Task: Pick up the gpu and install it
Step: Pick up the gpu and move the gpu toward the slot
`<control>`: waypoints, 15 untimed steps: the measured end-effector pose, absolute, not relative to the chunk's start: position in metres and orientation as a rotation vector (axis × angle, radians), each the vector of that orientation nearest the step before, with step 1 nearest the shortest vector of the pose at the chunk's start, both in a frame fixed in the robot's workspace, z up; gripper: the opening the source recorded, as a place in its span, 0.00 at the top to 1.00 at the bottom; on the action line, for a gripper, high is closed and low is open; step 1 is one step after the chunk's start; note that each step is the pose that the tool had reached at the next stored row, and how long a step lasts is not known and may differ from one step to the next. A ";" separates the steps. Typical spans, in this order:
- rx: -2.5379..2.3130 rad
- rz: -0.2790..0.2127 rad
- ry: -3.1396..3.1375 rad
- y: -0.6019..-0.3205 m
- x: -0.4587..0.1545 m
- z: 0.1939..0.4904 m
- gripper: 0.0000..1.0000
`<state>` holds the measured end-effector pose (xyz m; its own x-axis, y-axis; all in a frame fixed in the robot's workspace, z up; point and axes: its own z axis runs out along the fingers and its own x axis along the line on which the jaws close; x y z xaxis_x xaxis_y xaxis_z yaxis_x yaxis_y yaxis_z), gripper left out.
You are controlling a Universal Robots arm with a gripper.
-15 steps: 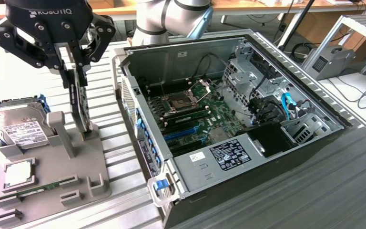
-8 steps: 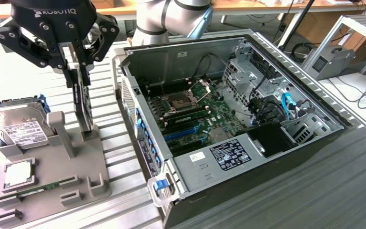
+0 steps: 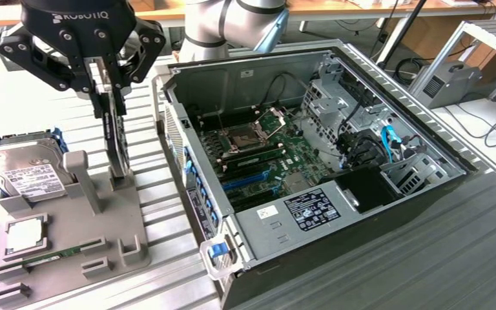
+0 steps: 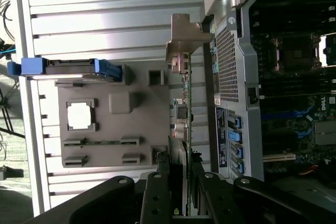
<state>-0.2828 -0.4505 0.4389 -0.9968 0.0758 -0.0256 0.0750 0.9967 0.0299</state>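
the slatted metal table (image 3: 454, 258) carries everything i see, and the open computer case (image 3: 230, 84) takes up most of it, lying on its side with the motherboard (image 3: 265, 155) facing up. just beside the case, toward the exterior view's left, sits the grey holder fixture (image 3: 119, 219). over that fixture hangs my gripper (image 3: 113, 90), black, fingers pointing down. the gpu (image 3: 117, 142) stands upright and edge-on directly under it: the top edge runs up between the fingers and the bottom edge meets the fixture at its slot, so the card is not in the case. the fingers are drawn in narrow, one on each face of the card, and i read them as clamped on it

at the back of the fixture stands the silver hard drive (image 3: 26, 173) with its white label, and near the fixture's front edge rest the square processor chip (image 3: 24, 236) and the thin ram stick (image 3: 51, 257)

the wrist view looks down along the gripper (image 4: 181, 174) and shows what the side angle hides: the gpu (image 4: 185, 108) as a thin green line beside the case's perforated rear panel (image 4: 231, 61), ending in its silver bracket (image 4: 185, 38) at the end away from the fingers. it also shows the hard drive (image 4: 73, 67) framed by a blue carrier
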 end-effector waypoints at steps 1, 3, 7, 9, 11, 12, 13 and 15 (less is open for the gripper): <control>0.118 0.045 3.112 -0.450 -0.282 0.439 0.74; 0.118 0.045 3.112 -0.450 -0.281 0.439 0.74; 0.118 0.045 3.112 -0.450 -0.279 0.439 0.74; 0.118 0.045 3.112 -0.450 -0.279 0.439 0.74; 0.118 0.045 3.112 -0.450 -0.278 0.439 0.74; 0.118 0.045 3.112 -0.450 -0.277 0.439 0.74; 0.118 0.045 3.112 -0.450 -0.276 0.439 0.74; 0.118 0.045 3.112 -0.450 -0.275 0.439 0.74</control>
<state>-0.2754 -0.4505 0.4389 -0.9968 0.0758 -0.0256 0.0750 0.9967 0.0298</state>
